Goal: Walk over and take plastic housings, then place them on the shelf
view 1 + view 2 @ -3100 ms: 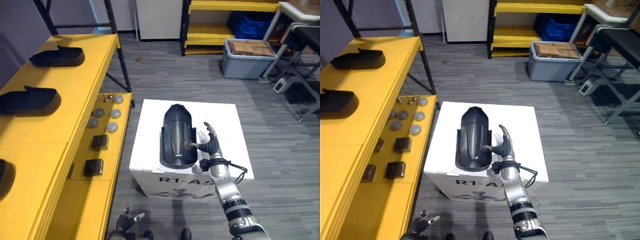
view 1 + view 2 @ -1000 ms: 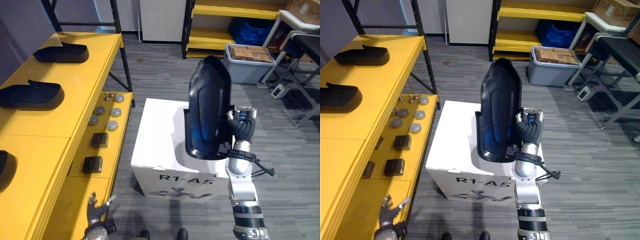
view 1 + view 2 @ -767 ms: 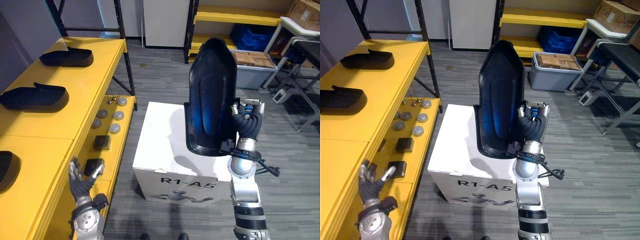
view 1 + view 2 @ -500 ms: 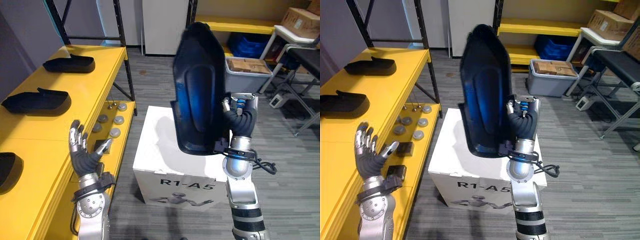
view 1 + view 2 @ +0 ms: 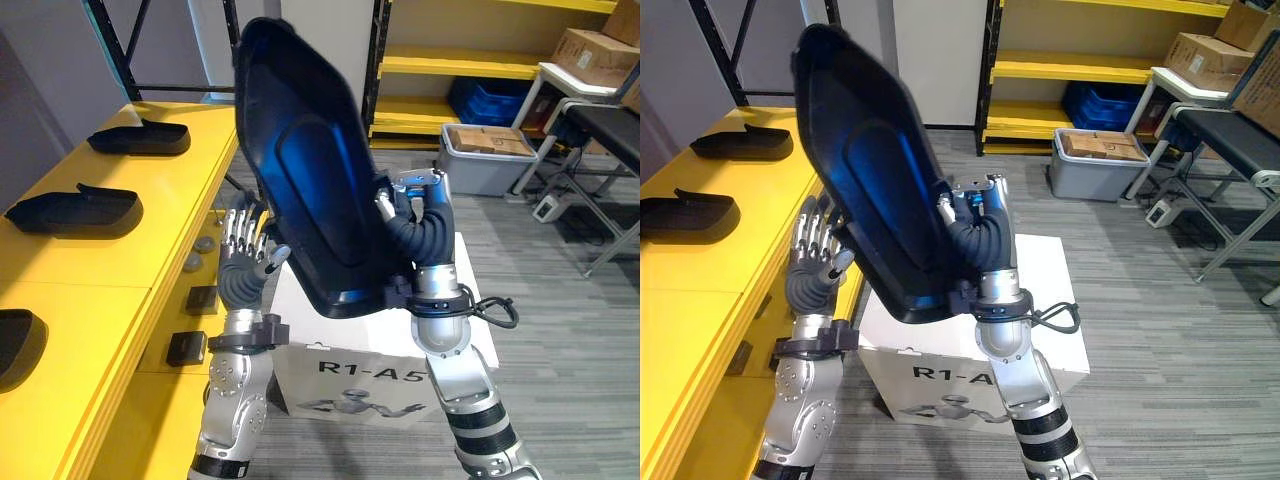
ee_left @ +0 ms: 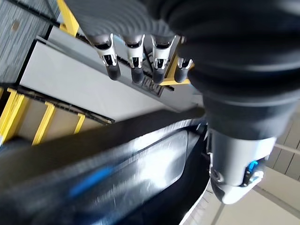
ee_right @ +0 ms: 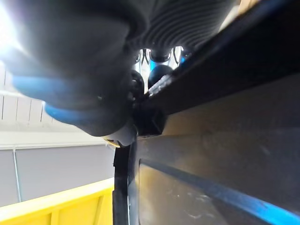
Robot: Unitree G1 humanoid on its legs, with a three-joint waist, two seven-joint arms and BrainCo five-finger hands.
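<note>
So far only the pick-up looks done. The right hand (image 5: pixel 425 240) has its fingers clamped on the rim of a black plastic housing (image 5: pixel 305 180), which stands tilted in the air above those fingers, well clear of the white box (image 5: pixel 478 345) beneath them. The left hand (image 5: pixel 243 275) is raised with fingers (image 5: pixel 238 228) straight and spread, just beside the housing's lower edge; whether they touch it I cannot tell. On the far side of the left fingers from the housing runs the yellow shelf (image 5: pixel 150 240), where three other housings (image 5: pixel 75 210) lie in a row. Left to do, as I judge it: carry this one across and set it down on a free stretch of shelf.
</note>
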